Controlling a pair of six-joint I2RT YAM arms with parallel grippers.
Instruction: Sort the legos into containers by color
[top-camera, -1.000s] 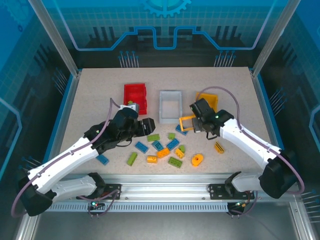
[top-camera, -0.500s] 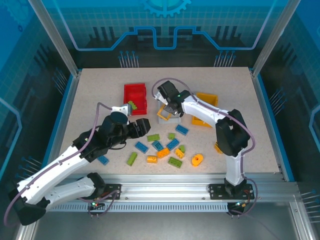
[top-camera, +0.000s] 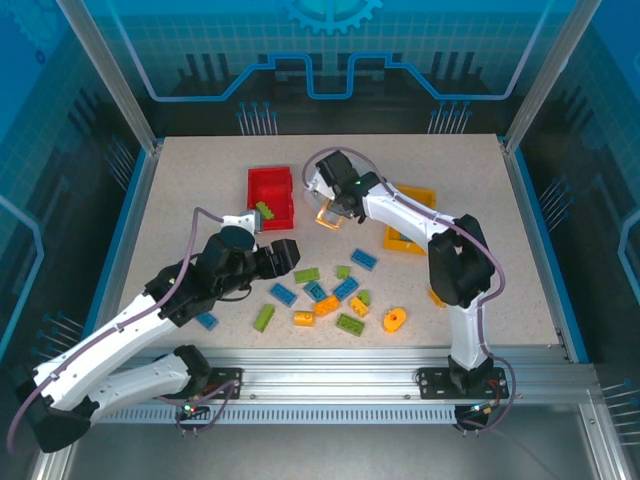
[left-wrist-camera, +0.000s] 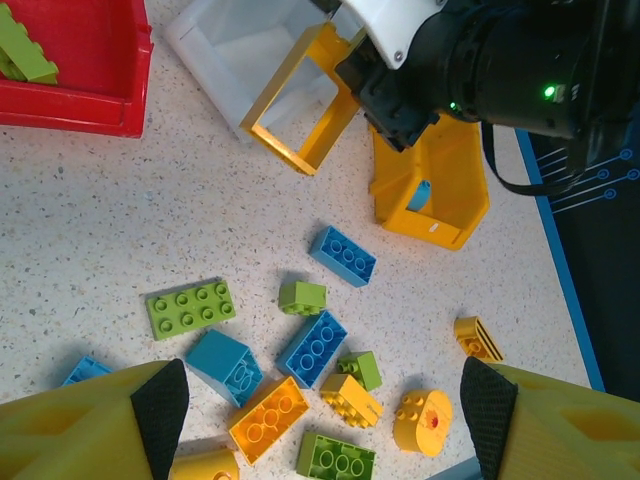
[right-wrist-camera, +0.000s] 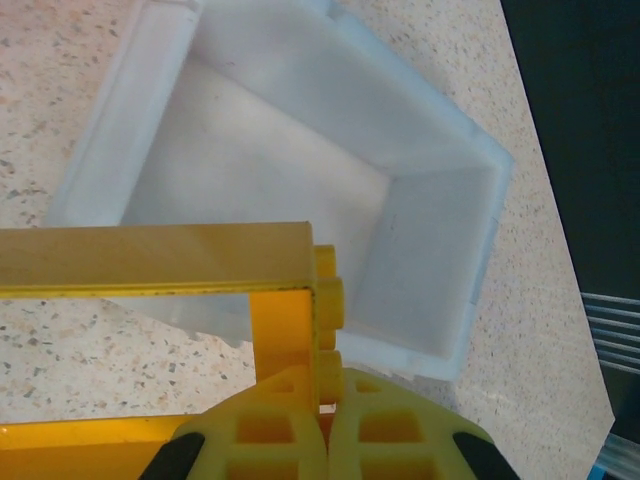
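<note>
My right gripper (right-wrist-camera: 330, 420) is shut on the hollow orange frame (right-wrist-camera: 150, 260), which hangs just above the white bin (right-wrist-camera: 300, 190). In the left wrist view the frame (left-wrist-camera: 285, 78) hangs over the near edge of the white bin (left-wrist-camera: 230, 45). My left gripper (left-wrist-camera: 325, 415) stands open above the loose legos (top-camera: 330, 295), holding nothing. The red bin (top-camera: 270, 190) holds a green lego (top-camera: 265, 210). The yellow bin (left-wrist-camera: 435, 190) lies right of the white one with a blue brick (left-wrist-camera: 421, 195) inside.
A blue brick (top-camera: 205, 320) lies apart at the left and a yellow sloped piece (top-camera: 438, 295) at the right. A round orange piece (top-camera: 395, 319) sits near the front. The right arm (top-camera: 420, 220) stretches across the yellow bin.
The right arm has swung left from beside the yellow bin to the white bin, carrying the orange frame. The left gripper has hardly moved.
</note>
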